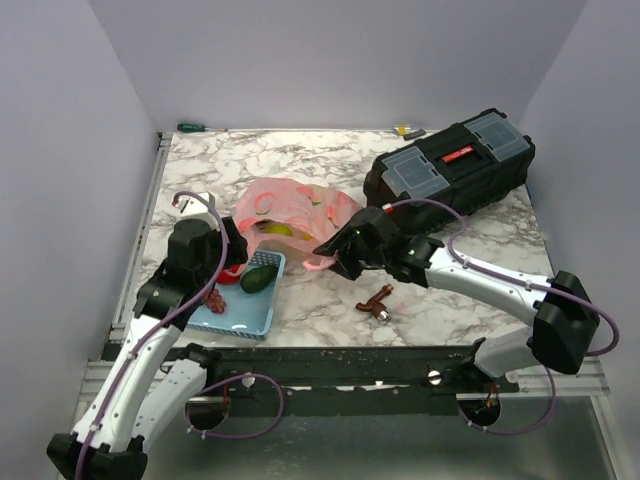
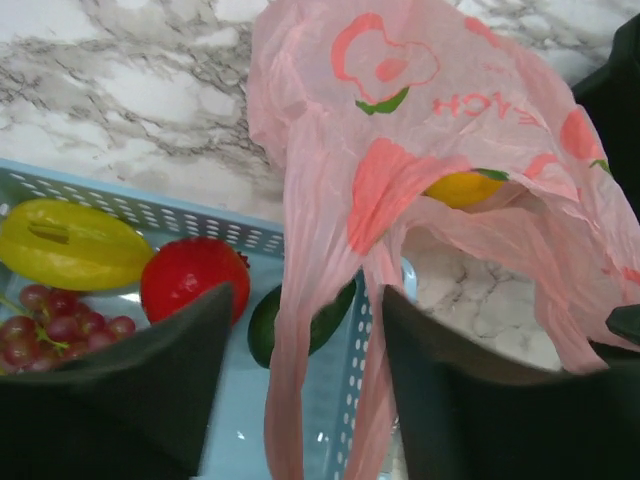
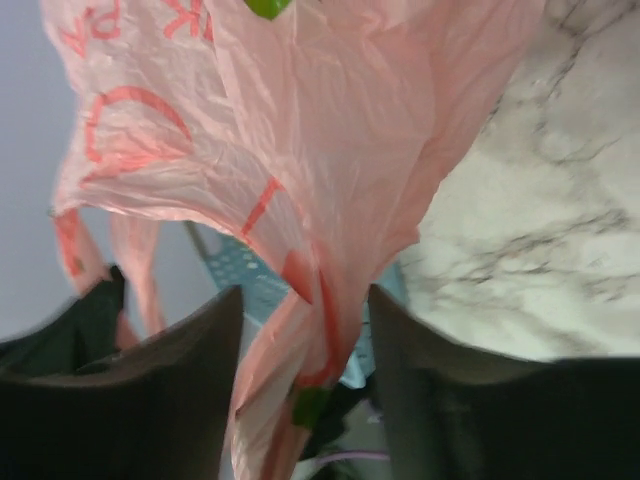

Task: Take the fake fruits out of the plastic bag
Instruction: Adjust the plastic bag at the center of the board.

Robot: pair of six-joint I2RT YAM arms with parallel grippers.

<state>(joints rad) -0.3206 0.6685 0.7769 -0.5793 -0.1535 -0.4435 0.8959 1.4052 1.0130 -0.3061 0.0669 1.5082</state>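
Note:
The pink plastic bag (image 1: 300, 208) lies on the marble table between my two grippers. A yellow-orange fruit (image 2: 465, 187) shows through its mouth, also in the top view (image 1: 278, 230). Green leaves are printed on the plastic. My left gripper (image 2: 308, 292) is open, and the bag's two handle strands (image 2: 300, 330) hang between its fingers, over the basket edge. My right gripper (image 3: 303, 291) is open around a bunched fold of the bag (image 3: 330, 250). A red fruit (image 2: 190, 275) lies in the light blue basket (image 2: 220, 232).
The basket (image 1: 250, 318) also holds a yellow fruit (image 2: 70, 243), a dark green avocado (image 2: 330, 315) and purple grapes (image 2: 55, 320). A black toolbox (image 1: 450, 165) stands at the back right. A small brown object (image 1: 377, 300) lies near the front. A screwdriver (image 1: 195, 127) lies at the back edge.

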